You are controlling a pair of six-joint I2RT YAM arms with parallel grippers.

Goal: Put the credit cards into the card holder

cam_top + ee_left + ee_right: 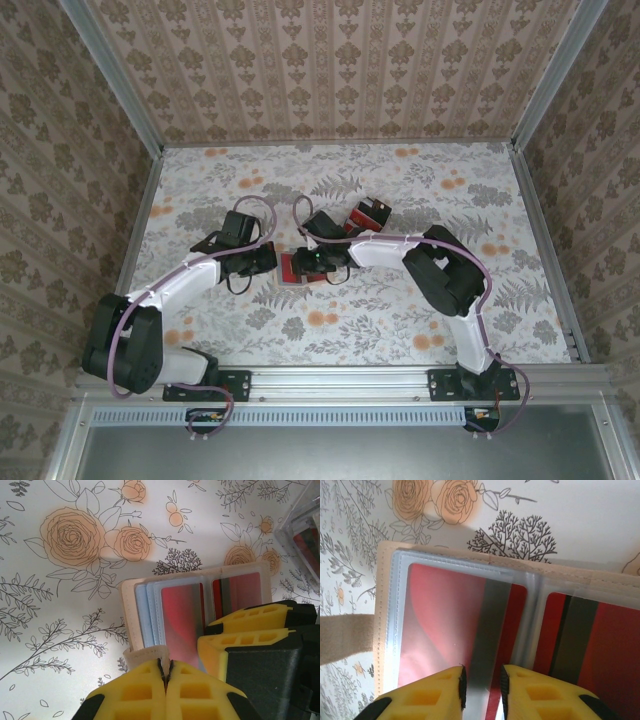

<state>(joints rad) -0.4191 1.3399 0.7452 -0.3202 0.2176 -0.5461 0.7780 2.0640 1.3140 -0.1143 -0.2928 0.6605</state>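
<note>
The tan card holder (293, 270) lies open on the floral table, between the two grippers. My left gripper (166, 664) is shut on the holder's tan strap (146, 655) at its near edge. A red card with a grey stripe (445, 620) sits under the left clear sleeve, and a second red card with a dark stripe (600, 640) is in the right sleeve. My right gripper (482, 685) hovers low over the left card with its jaws a little apart, nothing pinched between them. Its yellow fingers (250, 625) cover the holder's right corner in the left wrist view.
A clear plastic box (370, 213) with more red and black cards stands just behind the holder; its corner (305, 530) is at the upper right of the left wrist view. Patterned walls and metal rails (150, 215) enclose the table.
</note>
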